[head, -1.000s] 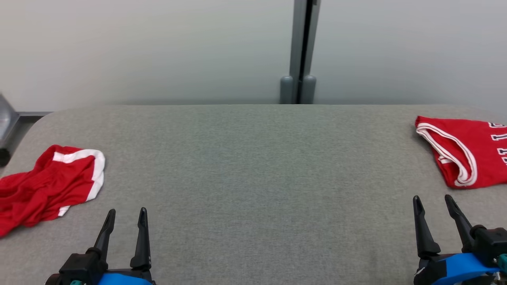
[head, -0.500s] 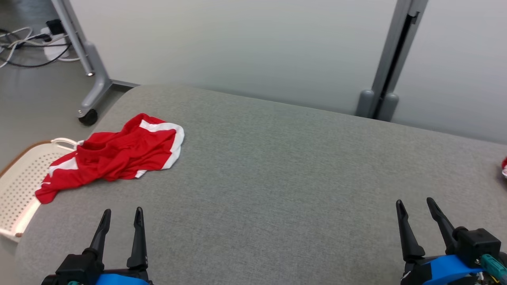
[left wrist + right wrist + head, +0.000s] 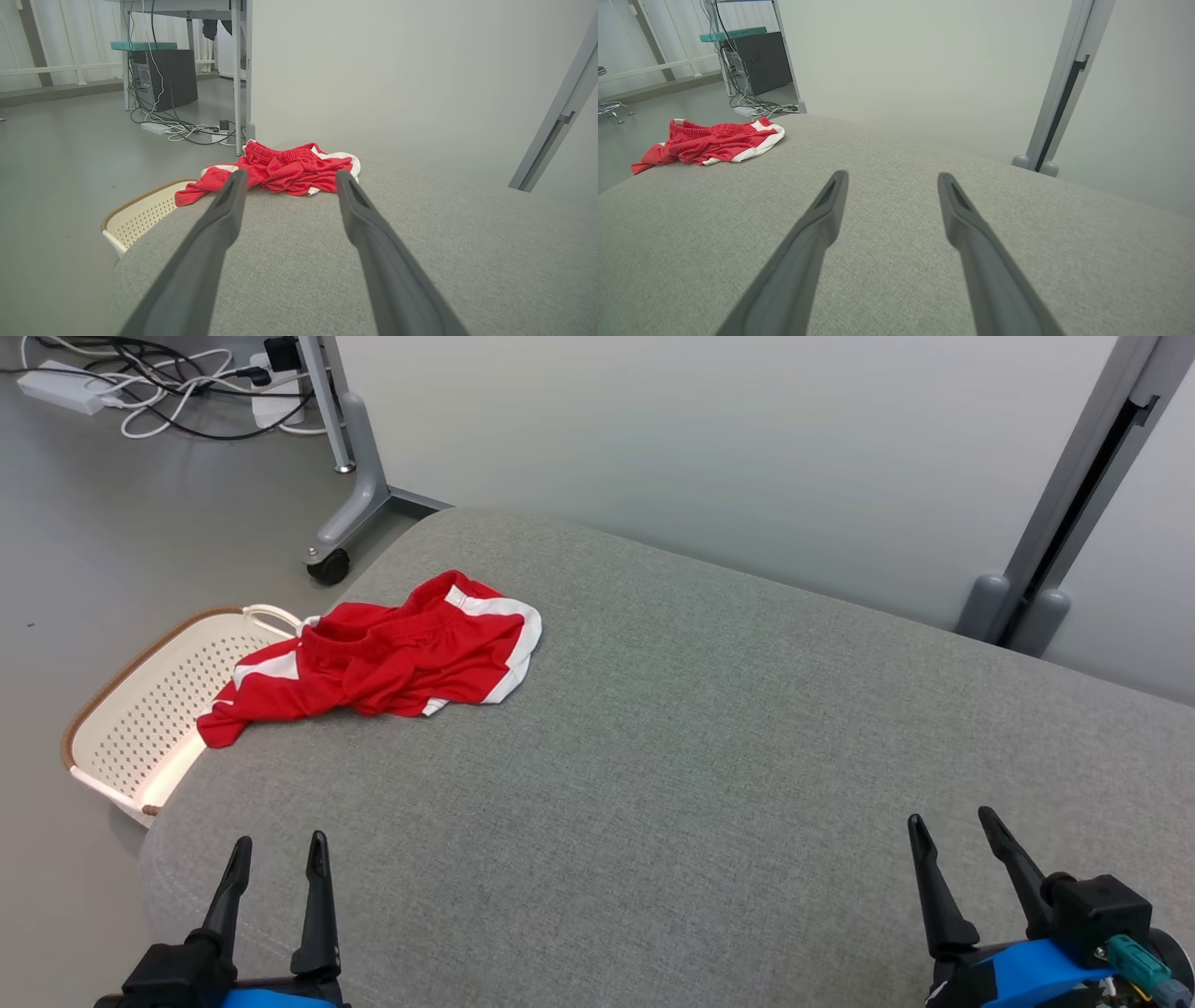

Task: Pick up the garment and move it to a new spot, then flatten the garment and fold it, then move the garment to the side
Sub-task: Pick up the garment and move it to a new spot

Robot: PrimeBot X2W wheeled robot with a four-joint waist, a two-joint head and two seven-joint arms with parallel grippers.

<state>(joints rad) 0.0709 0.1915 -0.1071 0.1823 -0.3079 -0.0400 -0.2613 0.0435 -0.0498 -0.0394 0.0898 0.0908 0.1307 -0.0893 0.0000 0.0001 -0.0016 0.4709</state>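
View swung left; garment at table edge; left pincer, right pincer apart.

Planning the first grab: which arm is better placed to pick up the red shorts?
Left. The red shorts lie crumpled near the left edge of the table, ahead of the open left tool; the right tool, also open, is far off across it.

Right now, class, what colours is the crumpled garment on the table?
Red with white trim; the garment shows best in the head view.

Lab/office space — partition wall, floor cables w/ power strip, PC tower
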